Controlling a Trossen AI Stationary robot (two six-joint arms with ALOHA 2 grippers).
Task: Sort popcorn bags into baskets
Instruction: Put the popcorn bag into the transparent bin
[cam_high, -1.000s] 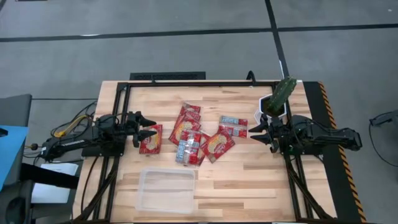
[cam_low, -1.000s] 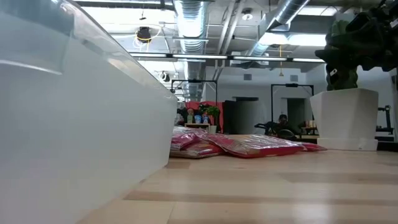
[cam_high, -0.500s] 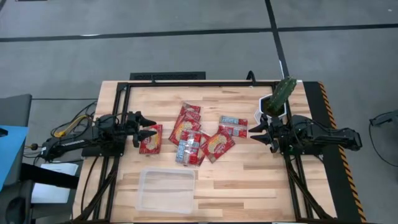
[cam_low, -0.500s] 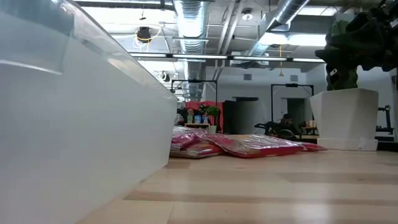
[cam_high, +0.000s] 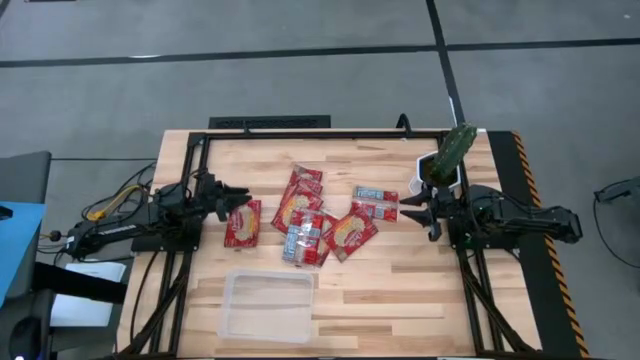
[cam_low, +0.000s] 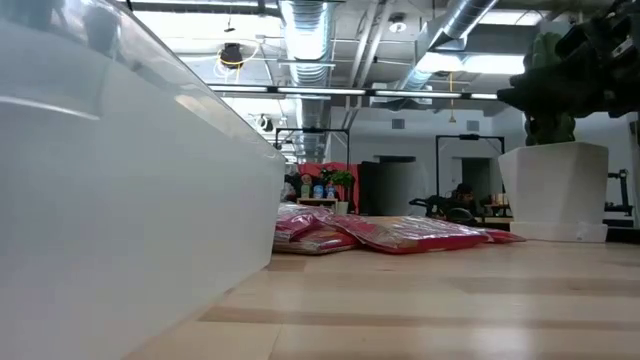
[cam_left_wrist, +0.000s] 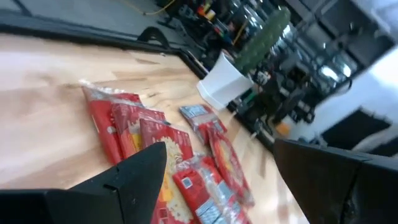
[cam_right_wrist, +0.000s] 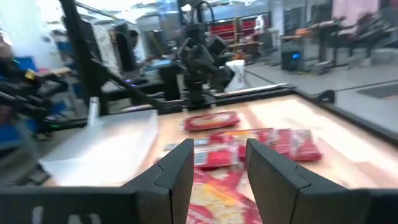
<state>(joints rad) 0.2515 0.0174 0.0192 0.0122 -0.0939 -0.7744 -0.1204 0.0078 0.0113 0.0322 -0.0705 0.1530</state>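
You are at the reaching step: both the left gripper (cam_high: 240, 200) and right gripper (cam_high: 408, 211) stand released, flanking the glossy red popcorn bags (cam_high: 315, 220) mid-table, so next close on one and carry it to the empty clear plastic tray (cam_high: 268, 305).

A light wooden table (cam_high: 400, 280) with a black frame fills the middle of the high view. Red popcorn bags (cam_high: 320, 222) lie clustered at its centre, one more (cam_high: 243, 222) apart to the left. A clear plastic tray (cam_high: 267, 305) sits at lower centre, a green cactus in a white pot (cam_high: 441, 166) at the upper right corner.
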